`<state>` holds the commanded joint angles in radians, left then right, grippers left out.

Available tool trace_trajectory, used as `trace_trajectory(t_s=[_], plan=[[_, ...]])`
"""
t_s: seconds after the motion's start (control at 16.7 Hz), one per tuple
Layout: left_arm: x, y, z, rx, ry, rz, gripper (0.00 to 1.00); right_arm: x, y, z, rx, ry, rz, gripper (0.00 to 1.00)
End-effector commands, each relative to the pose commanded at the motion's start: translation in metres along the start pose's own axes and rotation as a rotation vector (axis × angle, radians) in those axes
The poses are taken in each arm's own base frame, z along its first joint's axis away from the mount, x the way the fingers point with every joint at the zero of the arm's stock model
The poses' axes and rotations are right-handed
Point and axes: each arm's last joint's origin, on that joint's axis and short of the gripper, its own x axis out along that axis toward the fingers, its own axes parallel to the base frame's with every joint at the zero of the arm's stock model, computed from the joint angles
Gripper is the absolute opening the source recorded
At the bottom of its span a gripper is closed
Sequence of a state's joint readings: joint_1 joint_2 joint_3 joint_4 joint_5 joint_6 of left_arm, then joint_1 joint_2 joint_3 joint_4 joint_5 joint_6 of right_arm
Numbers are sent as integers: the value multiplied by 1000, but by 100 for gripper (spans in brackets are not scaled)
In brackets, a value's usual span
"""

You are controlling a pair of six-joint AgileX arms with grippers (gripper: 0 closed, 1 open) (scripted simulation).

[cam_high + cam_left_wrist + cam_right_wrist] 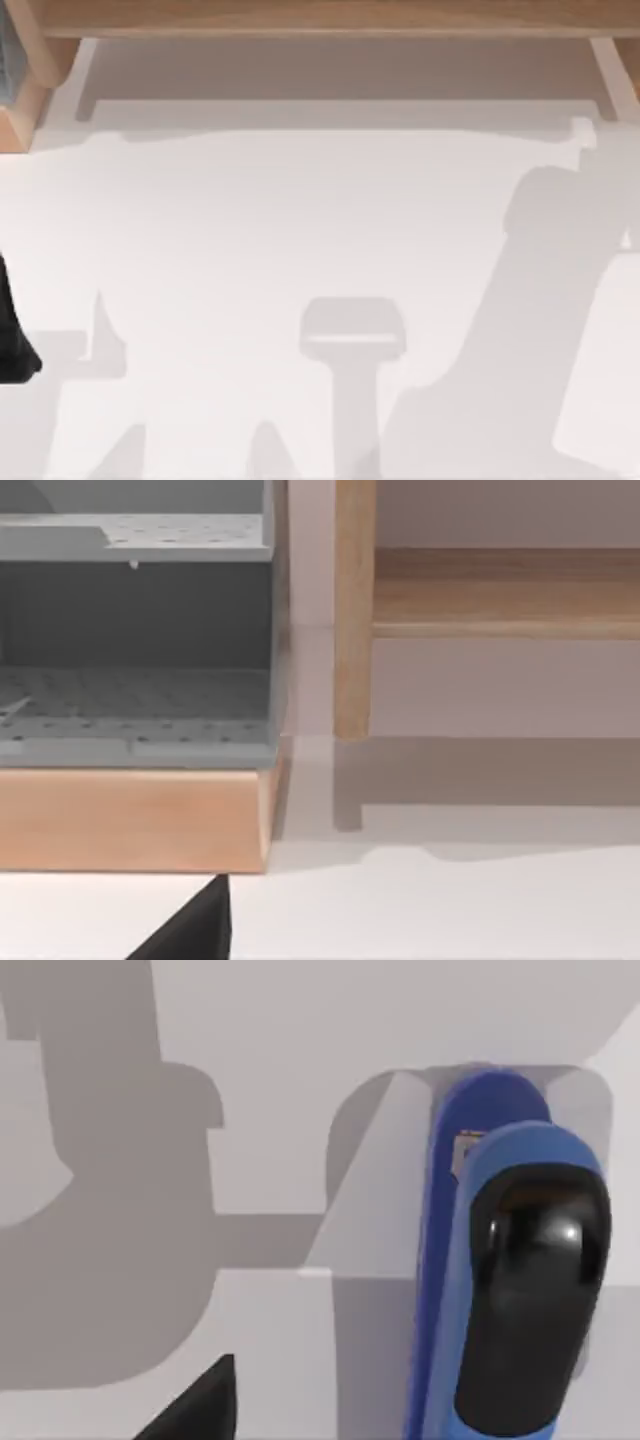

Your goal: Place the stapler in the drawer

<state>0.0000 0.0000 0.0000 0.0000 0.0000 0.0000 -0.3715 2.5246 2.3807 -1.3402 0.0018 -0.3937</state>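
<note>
The bright-blue stapler (500,1260) with its glossy black top lies lengthwise on the white table, close under the right wrist camera. A black part of my right gripper (200,1405) shows beside it, a little apart from its blue side. A shadow lies under the wooden shelf at the table's far edge. My left arm (15,340) is a dark shape at the table's left edge. A black part of my left gripper (195,930) hangs over the table in front of a wooden block.
A grey perforated organiser (140,710) sits on a wooden base (130,820) at the far left corner. A wooden post (353,610) and the shelf (330,18) run along the back. Arm shadows cross the white tabletop (300,220).
</note>
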Motion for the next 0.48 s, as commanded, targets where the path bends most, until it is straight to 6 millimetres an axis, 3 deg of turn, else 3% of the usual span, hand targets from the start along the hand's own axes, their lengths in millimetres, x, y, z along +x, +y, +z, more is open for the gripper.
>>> trace_trajectory(t_s=[0.24,0.48], plan=[[0,0,0,0,0,0,100,-50,-10,-6,-103,-207,-79,100],[0,0,0,0,0,0,100,-76,-51,-23,-187,-423,-246,100]])
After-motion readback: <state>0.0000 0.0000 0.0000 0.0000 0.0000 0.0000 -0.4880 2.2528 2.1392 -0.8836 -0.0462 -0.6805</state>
